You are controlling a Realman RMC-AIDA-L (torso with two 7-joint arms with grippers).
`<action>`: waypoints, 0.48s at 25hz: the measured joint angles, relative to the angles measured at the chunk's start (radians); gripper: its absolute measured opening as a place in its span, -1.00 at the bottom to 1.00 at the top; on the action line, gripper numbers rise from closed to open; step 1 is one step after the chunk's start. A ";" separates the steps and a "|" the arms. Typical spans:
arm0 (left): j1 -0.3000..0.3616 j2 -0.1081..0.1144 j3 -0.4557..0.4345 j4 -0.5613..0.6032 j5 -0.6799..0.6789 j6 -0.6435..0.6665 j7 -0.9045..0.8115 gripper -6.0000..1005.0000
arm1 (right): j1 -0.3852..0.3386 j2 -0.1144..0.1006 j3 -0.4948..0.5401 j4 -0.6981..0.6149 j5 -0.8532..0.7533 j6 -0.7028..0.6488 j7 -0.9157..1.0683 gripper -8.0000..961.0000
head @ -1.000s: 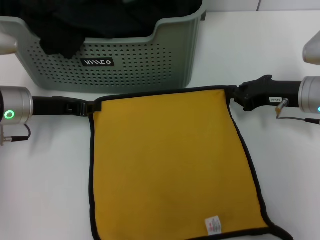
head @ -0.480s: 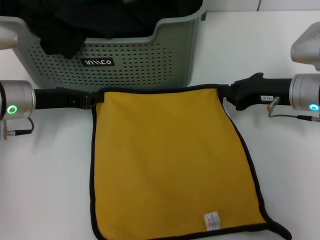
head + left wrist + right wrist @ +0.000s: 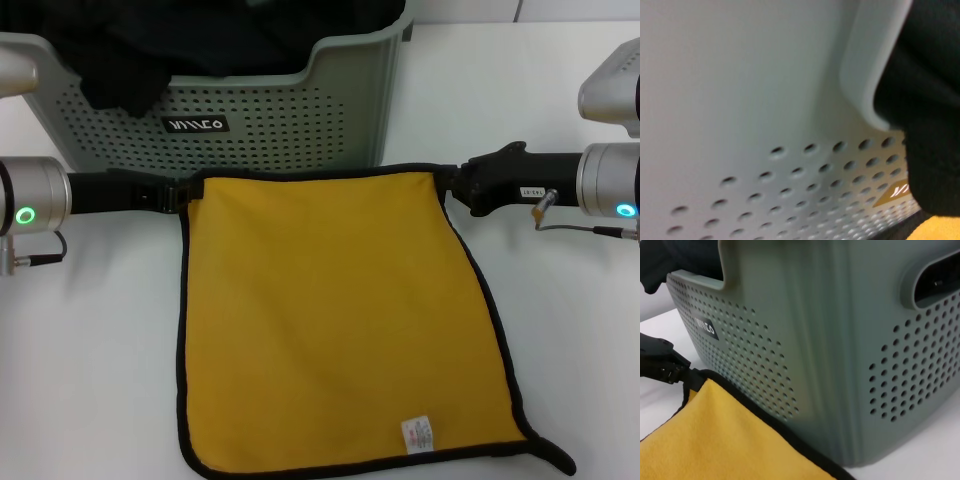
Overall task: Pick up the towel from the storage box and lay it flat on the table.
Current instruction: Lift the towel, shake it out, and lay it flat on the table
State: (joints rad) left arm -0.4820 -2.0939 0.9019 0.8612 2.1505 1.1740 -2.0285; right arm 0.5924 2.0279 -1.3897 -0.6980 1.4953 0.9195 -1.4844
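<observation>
Probably lab: bare white table [image 3: 90, 350], robot arms.

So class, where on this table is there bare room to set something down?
Bare table lies left of the towel and right of it, below each end effector arm. Crowded: the strip between towel and storage box, where both end effectors hold the towel's corners.

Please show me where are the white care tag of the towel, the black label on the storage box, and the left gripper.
care tag [image 3: 417, 434], head view: middle of the white tag, near the towel's near edge.
black label [image 3: 195, 125], head view: centre of the logo on the storage box's front wall.
left gripper [image 3: 186, 195], head view: fingertips at the towel's far corner.
</observation>
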 joint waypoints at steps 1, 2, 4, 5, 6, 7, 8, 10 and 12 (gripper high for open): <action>0.000 0.000 0.001 0.000 0.000 0.000 0.000 -0.93 | 0.000 0.000 0.000 0.000 0.000 -0.001 0.000 -0.98; 0.001 0.000 0.001 -0.001 0.000 0.000 0.000 -0.93 | 0.000 0.000 0.000 0.000 0.000 -0.002 0.000 -0.98; 0.002 0.000 0.001 -0.001 0.000 0.000 0.001 -0.93 | 0.001 0.000 0.000 0.001 0.000 -0.004 0.000 -0.98; 0.003 0.000 0.001 -0.001 0.000 -0.001 0.001 -0.93 | 0.002 0.000 0.000 0.001 -0.001 -0.004 0.000 -0.98; 0.004 0.000 0.001 -0.001 0.000 -0.001 0.001 -0.93 | 0.002 0.000 0.000 0.001 -0.002 -0.004 0.000 -0.98; 0.005 0.000 0.001 -0.001 0.000 -0.001 0.002 -0.93 | 0.002 0.000 0.000 0.002 -0.004 -0.005 0.000 -0.98; 0.005 0.000 0.002 -0.001 0.000 -0.001 0.002 -0.93 | 0.003 0.000 0.000 0.002 -0.005 -0.005 0.000 -0.98; 0.005 0.000 0.002 -0.001 0.000 -0.001 0.002 -0.93 | 0.003 0.000 0.000 0.002 -0.006 -0.006 0.001 -0.97; 0.004 0.000 0.002 -0.006 0.000 -0.001 0.002 -0.93 | 0.004 0.000 0.000 0.002 -0.006 -0.007 0.001 -0.97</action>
State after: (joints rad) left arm -0.4779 -2.0938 0.9035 0.8556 2.1506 1.1733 -2.0264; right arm 0.5967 2.0278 -1.3897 -0.6960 1.4889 0.9128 -1.4836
